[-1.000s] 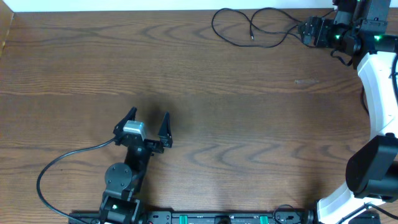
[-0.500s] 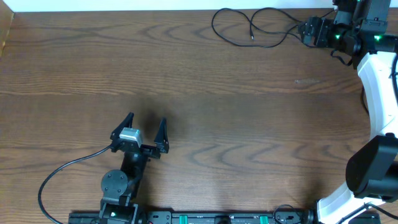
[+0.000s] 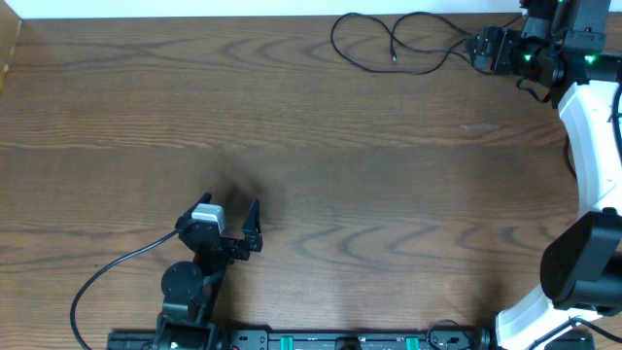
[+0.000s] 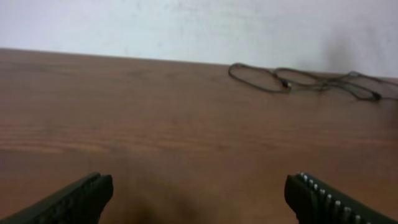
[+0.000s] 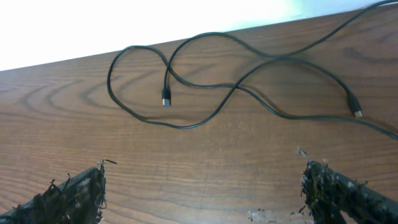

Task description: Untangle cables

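Thin black cables [image 3: 389, 44] lie in loose loops at the far edge of the table, right of centre. In the right wrist view the cables [image 5: 205, 87] cross each other, with small end plugs showing. In the left wrist view the cables [image 4: 292, 79] lie far off by the wall. My right gripper [image 3: 478, 49] is open and empty just right of the cables; its fingers [image 5: 205, 199] frame bare wood in front of them. My left gripper [image 3: 231, 216] is open and empty near the front left, far from the cables; its fingertips [image 4: 199, 196] show at the bottom.
The wooden table [image 3: 292, 136] ends at a white wall at the back. A thick black arm cord [image 3: 107, 267] loops at the front left. The white right arm [image 3: 593, 126] runs along the right edge.
My left gripper has drawn back toward the front edge of the table and stays open. The right gripper and the cables have not moved.
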`<state>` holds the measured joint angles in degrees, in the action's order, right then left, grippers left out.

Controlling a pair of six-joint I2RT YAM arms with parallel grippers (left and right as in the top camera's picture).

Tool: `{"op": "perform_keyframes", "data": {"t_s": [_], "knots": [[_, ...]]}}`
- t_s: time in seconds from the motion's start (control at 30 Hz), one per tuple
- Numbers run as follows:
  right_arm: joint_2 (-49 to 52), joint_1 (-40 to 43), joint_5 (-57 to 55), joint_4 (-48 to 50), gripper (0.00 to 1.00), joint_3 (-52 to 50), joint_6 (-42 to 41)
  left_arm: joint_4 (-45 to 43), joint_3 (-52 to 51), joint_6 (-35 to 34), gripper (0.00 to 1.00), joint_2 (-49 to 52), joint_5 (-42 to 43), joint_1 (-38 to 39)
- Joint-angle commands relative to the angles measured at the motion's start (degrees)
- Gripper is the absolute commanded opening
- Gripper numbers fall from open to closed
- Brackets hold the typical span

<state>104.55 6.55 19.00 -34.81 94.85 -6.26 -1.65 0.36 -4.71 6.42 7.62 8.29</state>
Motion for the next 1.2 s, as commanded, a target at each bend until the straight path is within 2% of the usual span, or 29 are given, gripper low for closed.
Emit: {"op": "perform_keyframes", "data": {"t_s": [0.0,0.1,1.17], "knots": [[0.04,-0.17,-0.26,0.02,0.99,0.09,0.79,4.52,-0.13,-0.11,0.93,-3.89,0.35,-0.31],[0.04,-0.15,-0.26,0.04,0.99,0.09,0.76,5.03,-0.13,-0.11,0.93,-6.45,0.33,-0.31],[0.04,-0.17,-0.26,0.04,0.99,0.09,0.79,5.05,-0.13,1.18,0.93,-6.34,0.74,-0.31]]}}
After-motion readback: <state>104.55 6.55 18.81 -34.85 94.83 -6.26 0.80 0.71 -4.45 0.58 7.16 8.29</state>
